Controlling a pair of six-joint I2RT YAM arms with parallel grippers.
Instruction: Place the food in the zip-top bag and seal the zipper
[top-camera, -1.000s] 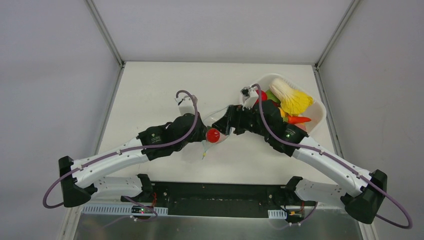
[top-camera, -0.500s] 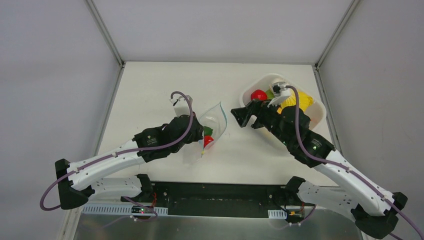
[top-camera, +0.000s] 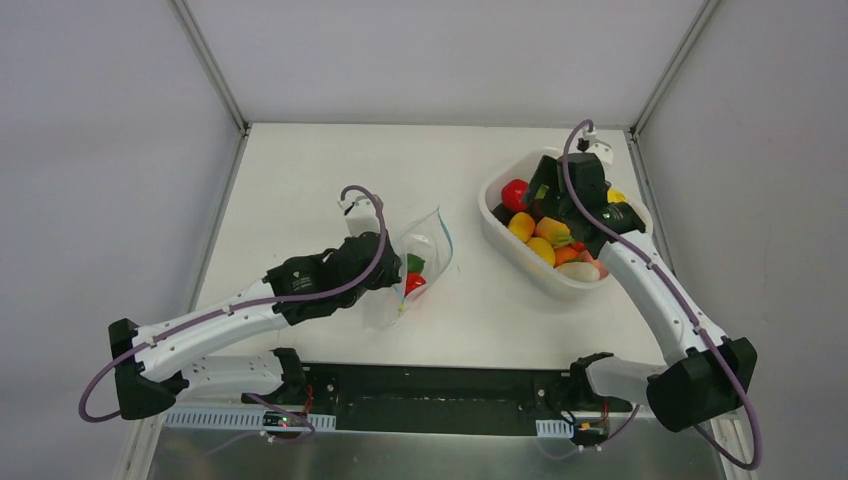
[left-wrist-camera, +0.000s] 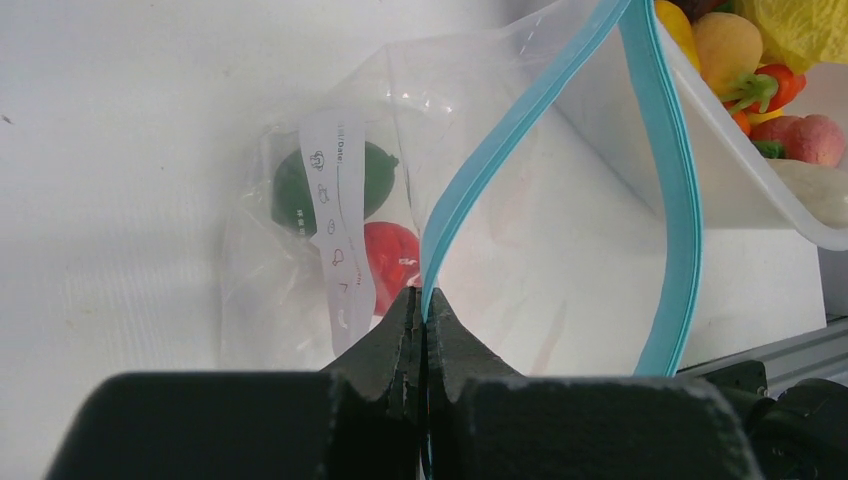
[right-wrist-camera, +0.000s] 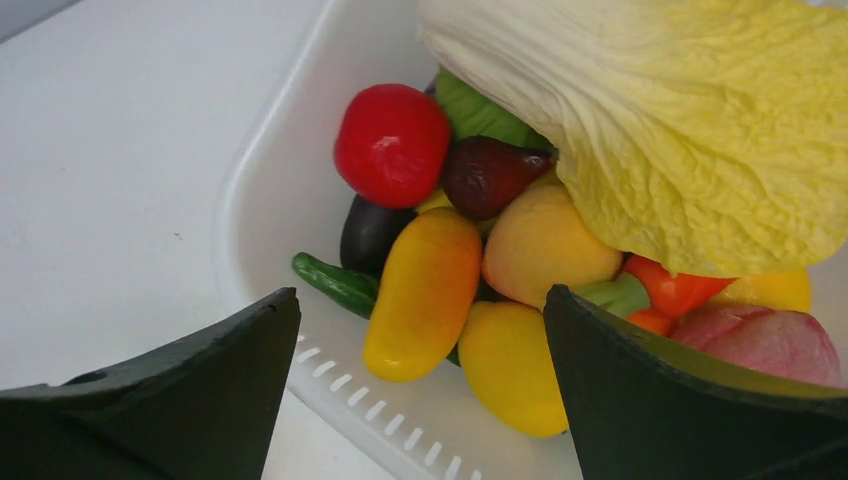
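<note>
My left gripper (top-camera: 385, 262) is shut on the teal-blue zipper (left-wrist-camera: 520, 140) edge of the clear zip-top bag (top-camera: 425, 250) and holds its mouth open. Inside the bag lie a green food (left-wrist-camera: 300, 190) and a red food (left-wrist-camera: 395, 255), beside the white label strip (left-wrist-camera: 340, 230). My right gripper (top-camera: 545, 195) is open and empty, hovering over the white tub (top-camera: 560, 275). In the right wrist view its jaws (right-wrist-camera: 422, 295) stand wide apart above a yellow-orange pepper (right-wrist-camera: 425, 250), a red tomato (right-wrist-camera: 390, 145) and a yellow lemon-like piece (right-wrist-camera: 510, 365).
The tub (right-wrist-camera: 290, 150) also holds a large pale cabbage (right-wrist-camera: 680, 130), a dark eggplant (right-wrist-camera: 370, 230), a green cucumber (right-wrist-camera: 335, 283) and several other pieces. The tub's near wall (left-wrist-camera: 640, 150) stands just right of the bag mouth.
My right gripper left the bag mouth, swung right and back to the tub, and is empty now. The red food it held now lies in the bag. My left gripper still holds the zipper.
</note>
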